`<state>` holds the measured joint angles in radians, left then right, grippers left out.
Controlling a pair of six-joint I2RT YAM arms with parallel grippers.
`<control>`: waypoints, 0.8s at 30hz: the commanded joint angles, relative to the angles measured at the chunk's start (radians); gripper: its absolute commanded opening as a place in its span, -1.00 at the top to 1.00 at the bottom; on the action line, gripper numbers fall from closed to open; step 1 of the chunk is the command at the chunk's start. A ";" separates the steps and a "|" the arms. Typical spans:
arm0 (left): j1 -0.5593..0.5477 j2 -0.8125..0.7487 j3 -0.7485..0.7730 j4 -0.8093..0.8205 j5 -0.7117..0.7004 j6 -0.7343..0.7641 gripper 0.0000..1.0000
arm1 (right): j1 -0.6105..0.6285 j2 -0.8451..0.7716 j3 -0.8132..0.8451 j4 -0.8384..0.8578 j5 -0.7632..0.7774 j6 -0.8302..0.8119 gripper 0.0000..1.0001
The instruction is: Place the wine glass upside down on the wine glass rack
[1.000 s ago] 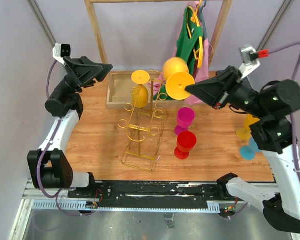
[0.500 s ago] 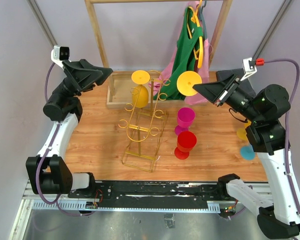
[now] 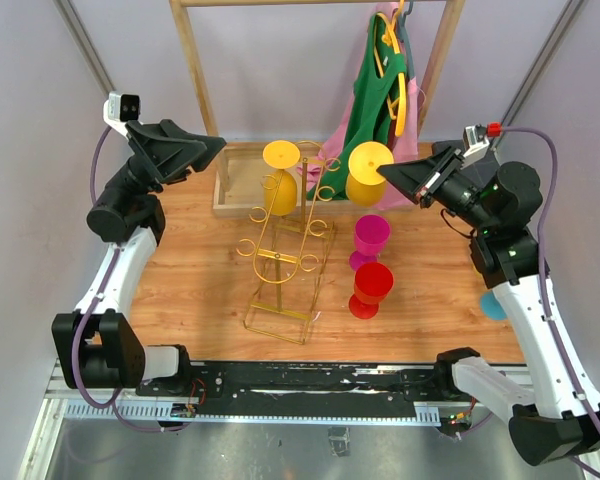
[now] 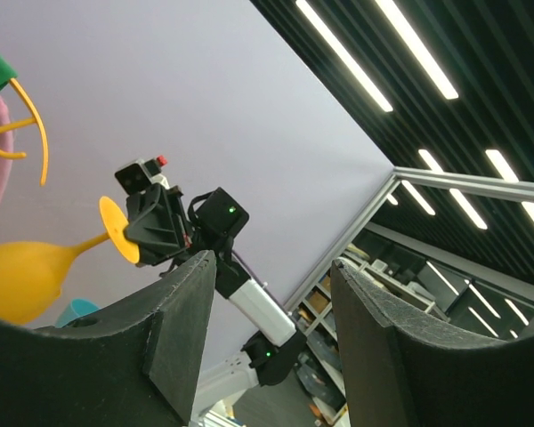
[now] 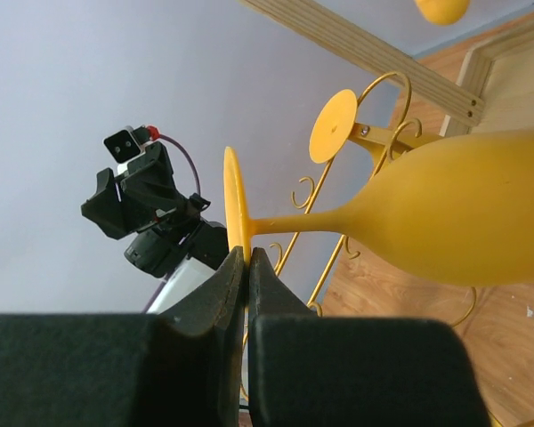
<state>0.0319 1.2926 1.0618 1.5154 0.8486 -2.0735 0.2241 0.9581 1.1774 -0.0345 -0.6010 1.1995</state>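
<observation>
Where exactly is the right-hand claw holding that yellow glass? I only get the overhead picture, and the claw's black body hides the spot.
Observer: The right wrist camera shows it. The right gripper is pinched shut on the rim of the round foot of the yellow wine glass. The stem and bowl stick out past the fingertips.
Operator: And the other claw, has it got anything?
Observer: No. In the left wrist camera the left gripper has its jaws apart, with nothing held between them.
</observation>
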 commanded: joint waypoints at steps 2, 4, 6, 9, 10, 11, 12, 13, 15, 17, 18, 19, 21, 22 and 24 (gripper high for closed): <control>0.008 -0.022 -0.005 0.036 0.008 -0.048 -0.18 | -0.013 0.013 -0.023 0.115 -0.001 0.079 0.99; 0.008 -0.022 -0.007 0.031 0.008 -0.044 -0.18 | -0.014 0.023 -0.039 0.138 -0.002 0.103 0.99; 0.008 -0.024 -0.006 0.028 0.009 -0.040 -0.18 | -0.014 0.034 -0.055 0.166 0.001 0.123 0.99; 0.008 -0.028 -0.006 -0.002 0.019 -0.025 -0.18 | -0.014 0.046 -0.062 0.181 0.009 0.130 0.99; 0.008 -0.030 -0.006 -0.011 0.021 -0.018 -0.18 | -0.014 0.051 -0.061 0.182 0.011 0.130 0.99; 0.008 -0.031 -0.008 -0.018 0.022 -0.011 -0.17 | -0.013 0.055 -0.063 0.182 0.014 0.130 0.99; 0.008 -0.032 -0.008 -0.022 0.023 -0.007 -0.17 | -0.014 0.058 -0.063 0.180 0.018 0.130 0.99; 0.008 -0.033 -0.008 -0.025 0.023 -0.006 -0.17 | -0.013 0.064 -0.066 0.179 0.020 0.132 0.99; 0.008 -0.033 -0.008 -0.027 0.024 -0.003 -0.17 | -0.013 0.076 -0.069 0.180 0.021 0.132 0.99; 0.007 -0.032 -0.008 -0.028 0.026 -0.004 -0.17 | -0.013 0.086 -0.072 0.178 0.023 0.131 0.99; 0.008 -0.032 -0.009 -0.028 0.027 -0.005 -0.17 | -0.014 0.094 -0.074 0.177 0.024 0.130 0.99; 0.008 -0.033 -0.012 -0.028 0.027 -0.004 -0.17 | -0.013 0.099 -0.074 0.180 0.024 0.129 0.99; 0.008 -0.036 -0.015 -0.028 0.028 -0.005 -0.17 | -0.012 0.114 -0.074 0.180 0.023 0.129 0.99; 0.008 -0.037 -0.017 -0.030 0.028 -0.004 -0.17 | -0.012 0.121 -0.075 0.183 0.022 0.128 0.99; 0.008 -0.039 -0.019 -0.033 0.027 -0.002 -0.17 | -0.012 0.138 -0.076 0.186 0.016 0.124 0.99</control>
<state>0.0319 1.2808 1.0523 1.4719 0.8619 -2.0735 0.2237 1.0786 1.1110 0.1024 -0.5922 1.3170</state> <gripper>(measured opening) 0.589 0.020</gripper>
